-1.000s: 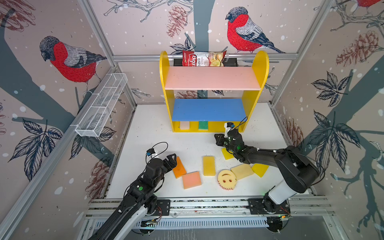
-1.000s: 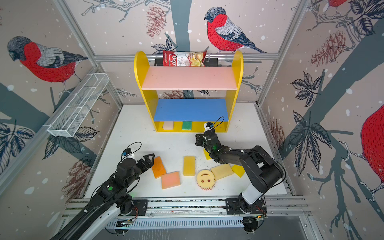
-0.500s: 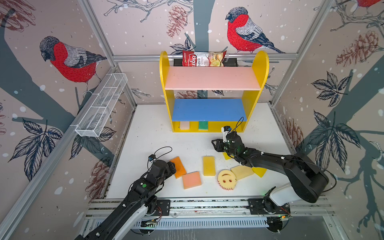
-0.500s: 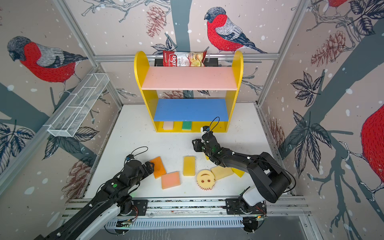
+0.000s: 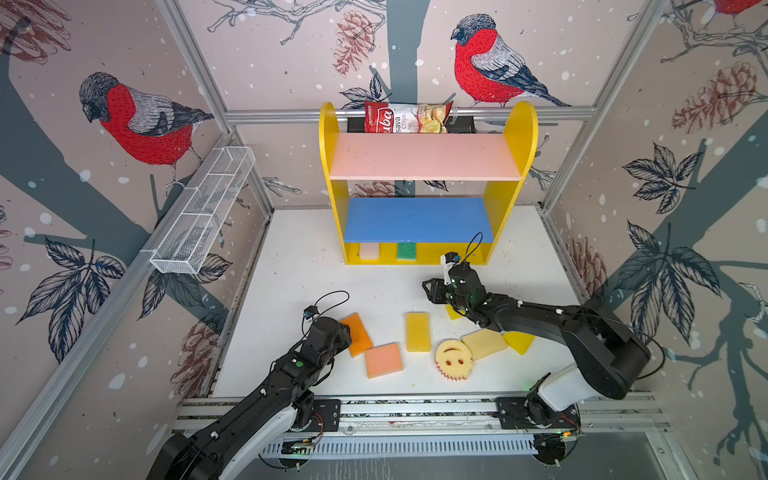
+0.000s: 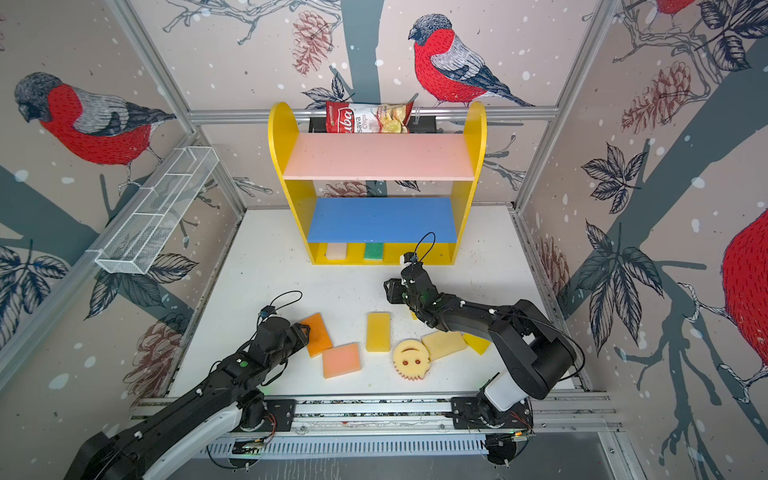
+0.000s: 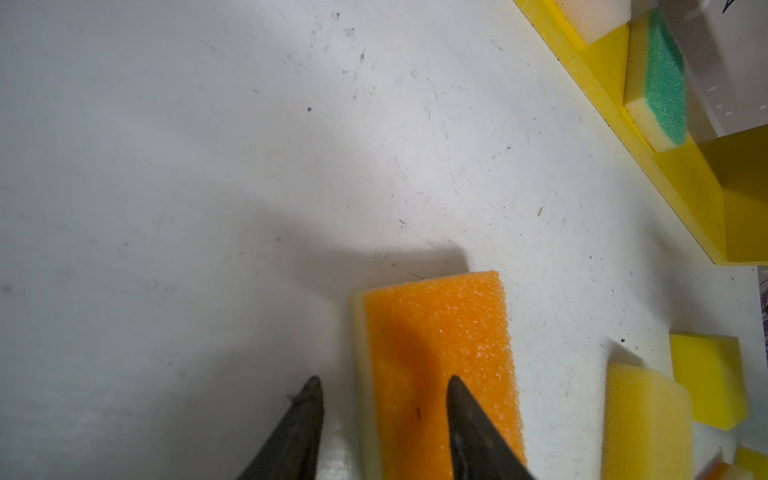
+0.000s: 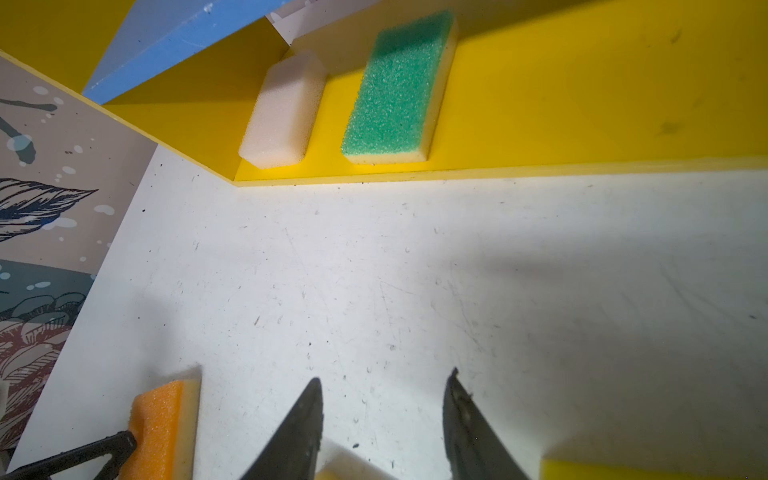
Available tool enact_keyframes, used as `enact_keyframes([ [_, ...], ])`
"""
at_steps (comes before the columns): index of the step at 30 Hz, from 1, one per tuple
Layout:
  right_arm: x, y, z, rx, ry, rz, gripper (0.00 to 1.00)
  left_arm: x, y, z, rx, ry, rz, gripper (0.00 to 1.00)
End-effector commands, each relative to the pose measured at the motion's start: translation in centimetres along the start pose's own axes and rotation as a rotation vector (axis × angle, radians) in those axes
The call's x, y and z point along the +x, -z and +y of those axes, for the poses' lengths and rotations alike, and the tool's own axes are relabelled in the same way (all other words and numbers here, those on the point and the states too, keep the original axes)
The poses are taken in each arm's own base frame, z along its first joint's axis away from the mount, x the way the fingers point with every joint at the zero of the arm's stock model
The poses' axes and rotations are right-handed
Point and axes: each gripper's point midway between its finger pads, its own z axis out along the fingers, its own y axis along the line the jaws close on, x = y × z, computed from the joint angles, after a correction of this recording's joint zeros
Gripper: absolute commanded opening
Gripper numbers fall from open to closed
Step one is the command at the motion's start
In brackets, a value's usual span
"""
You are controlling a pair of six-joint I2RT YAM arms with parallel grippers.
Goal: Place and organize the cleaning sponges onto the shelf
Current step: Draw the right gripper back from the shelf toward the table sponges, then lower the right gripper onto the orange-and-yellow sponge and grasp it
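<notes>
Foam orange sponge [image 7: 440, 332]: likely light, compressible; pinch across its width. Left gripper [image 7: 383, 380] straddles one edge, clamping indeterminate; right gripper [image 8: 384, 376] apart, empty.

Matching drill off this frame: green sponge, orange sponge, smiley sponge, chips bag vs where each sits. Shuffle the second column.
Things
1. green sponge
2. orange sponge
3. smiley sponge
4. chips bag

Places
A. on the table, right beside the cream sponge
B. behind the pink board, at the top of the shelf
C. at the tips of the left gripper
D. on the yellow base of the shelf

Pairs: 1-D, 2-C, 3-A, 4-B
</notes>
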Motion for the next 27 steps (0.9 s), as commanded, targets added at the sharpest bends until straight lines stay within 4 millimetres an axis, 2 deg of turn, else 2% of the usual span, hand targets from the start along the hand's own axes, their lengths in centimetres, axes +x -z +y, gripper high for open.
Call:
enact_keyframes([
  [1,-0.2,-0.2,0.5,-0.023,0.001,0.001,0.47,-1.0,-0.1,-0.9,0.030,-0.014,-0.042,0.32],
  [6,-0.1,-0.3,1.1,-0.057,0.002,-0.005,0.48,-2.2,0.1,-1.3,0.015,-0.041,-0.079,0.02],
  [7,-0.2,-0.2,1.3,-0.067,0.003,-0.006,0.48,-2.3,0.1,-1.5,0.020,-0.046,-0.081,0.00],
  [9,-0.1,-0.2,2.1,-0.107,0.006,0.001,0.48,-2.6,0.1,-2.1,0.037,-0.056,-0.081,0.00],
  [14,0.5,0.4,6.3,-0.315,0.041,0.040,0.52,-3.1,0.2,-3.9,0.091,-0.070,-0.077,0.00],
  [17,1.3,0.0,8.4,-0.348,0.088,0.072,0.54,-3.4,0.5,-5.3,0.143,-0.086,-0.078,0.00],
  [23,4.5,-1.0,12.4,-0.432,0.151,0.155,0.60,-4.1,1.1,-7.2,0.201,-0.102,-0.078,0.00],
  [27,6.3,-1.2,14.7,-0.537,0.153,0.213,0.62,-4.2,1.2,-7.6,0.215,-0.103,-0.079,0.00],
])
